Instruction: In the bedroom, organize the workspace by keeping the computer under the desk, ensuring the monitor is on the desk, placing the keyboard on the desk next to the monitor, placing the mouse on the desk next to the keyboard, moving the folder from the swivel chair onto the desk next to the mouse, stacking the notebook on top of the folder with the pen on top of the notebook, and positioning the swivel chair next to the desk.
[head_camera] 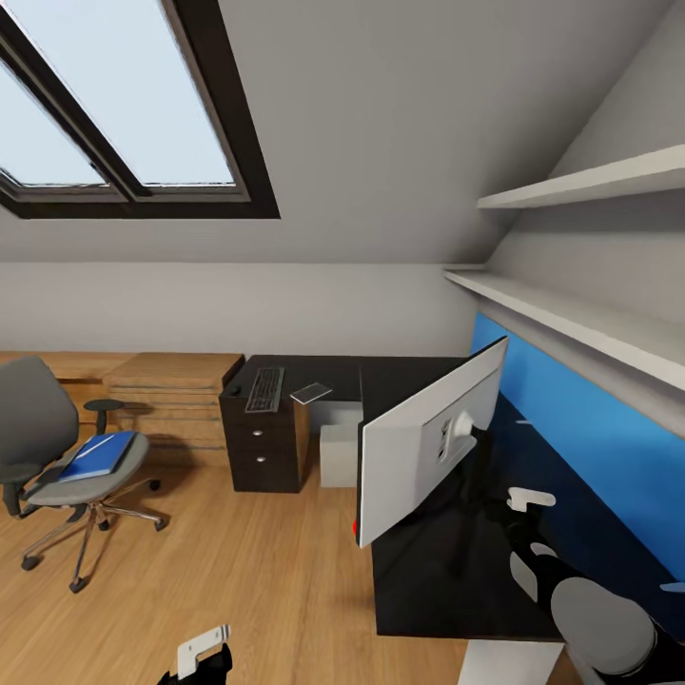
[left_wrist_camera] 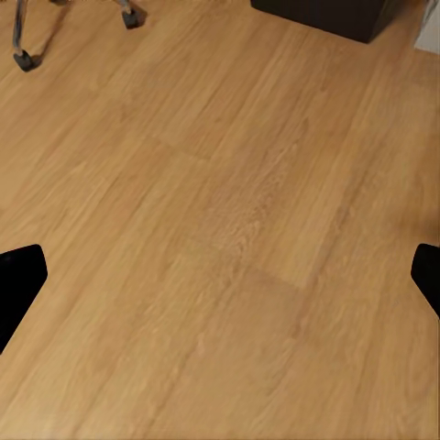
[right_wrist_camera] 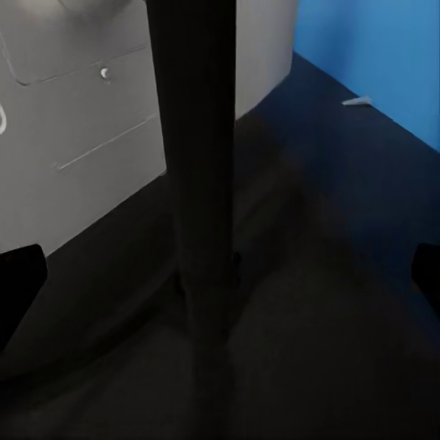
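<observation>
The monitor [head_camera: 428, 447] stands on the glossy black desk [head_camera: 447, 590], its pale back toward me. On the desk's far wing lie the keyboard [head_camera: 264, 389], the small dark mouse [head_camera: 233, 390] to its left and the pale notebook [head_camera: 311, 392] to its right. The grey-white computer [head_camera: 339, 457] sits under the desk. The swivel chair [head_camera: 38, 428] stands apart at the left with the blue folder [head_camera: 95, 455] on its seat. A thin pale stick, seemingly the pen [right_wrist_camera: 359, 101], lies on the blue folder. My right gripper [right_wrist_camera: 220, 275] is open around the monitor's black stand [right_wrist_camera: 197, 137]. My left gripper [left_wrist_camera: 220, 284] hangs open over the floor.
A blue wall panel [head_camera: 580, 419] and two white shelves [head_camera: 571, 323] run along the right wall above the desk. Light wooden low shelving [head_camera: 171, 400] lines the back wall. The dark drawer unit [head_camera: 262, 457] carries the desk's far end. Wooden floor [head_camera: 247, 571] spreads between chair and desk.
</observation>
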{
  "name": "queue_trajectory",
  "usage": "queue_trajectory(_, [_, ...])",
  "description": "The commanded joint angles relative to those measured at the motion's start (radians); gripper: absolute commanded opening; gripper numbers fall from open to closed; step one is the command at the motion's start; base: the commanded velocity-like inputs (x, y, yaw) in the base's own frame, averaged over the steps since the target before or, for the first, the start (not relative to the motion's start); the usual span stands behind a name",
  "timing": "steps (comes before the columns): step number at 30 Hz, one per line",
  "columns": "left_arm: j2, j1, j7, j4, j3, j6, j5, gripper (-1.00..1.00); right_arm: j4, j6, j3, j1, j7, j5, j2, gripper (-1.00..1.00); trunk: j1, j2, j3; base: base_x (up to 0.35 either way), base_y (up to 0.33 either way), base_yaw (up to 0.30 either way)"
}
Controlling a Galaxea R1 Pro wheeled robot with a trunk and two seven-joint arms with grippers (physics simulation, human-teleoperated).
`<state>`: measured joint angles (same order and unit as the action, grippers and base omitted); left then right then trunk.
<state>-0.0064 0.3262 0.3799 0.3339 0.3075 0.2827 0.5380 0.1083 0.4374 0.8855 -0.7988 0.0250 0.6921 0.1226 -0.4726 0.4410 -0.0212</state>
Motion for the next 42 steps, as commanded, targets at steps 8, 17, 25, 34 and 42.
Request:
queue_trajectory(8, [-0.005, 0.001, 0.006, 0.000, 0.008, 0.004, 0.006, 1.00, -0.001, 0.003, 0.008, 0.000, 0.003, 0.007, 0.000, 1.00, -0.031, 0.057, 0.026, 0.000, 0.000, 0.000])
queue_trajectory(17, [-0.015, 0.001, 0.003, -0.003, 0.007, 0.004, 0.003, 1.00, -0.001, 0.003, 0.008, 0.000, 0.003, 0.007, 0.000, 1.00, -0.039, 0.071, 0.032, 0.000, 0.000, 0.000])
queue_trajectory(25, [-0.015, 0.001, 0.001, -0.008, 0.007, 0.004, 0.003, 1.00, -0.001, 0.003, 0.008, 0.000, 0.003, 0.007, 0.000, 1.00, -0.039, 0.071, 0.032, 0.148, 0.000, 0.000])
queue_trajectory(34, [-0.016, 0.001, 0.001, -0.009, 0.008, 0.004, 0.003, 1.00, -0.001, 0.003, 0.007, 0.000, 0.003, 0.007, 0.000, 1.00, -0.039, 0.071, 0.032, 0.043, 0.000, 0.000])
queue_trajectory(42, [-0.016, 0.001, 0.000, -0.009, 0.008, 0.004, 0.003, 1.00, 0.000, 0.003, 0.007, 0.000, 0.003, 0.007, 0.001, 1.00, -0.039, 0.071, 0.032, 0.012, 0.000, 0.000])
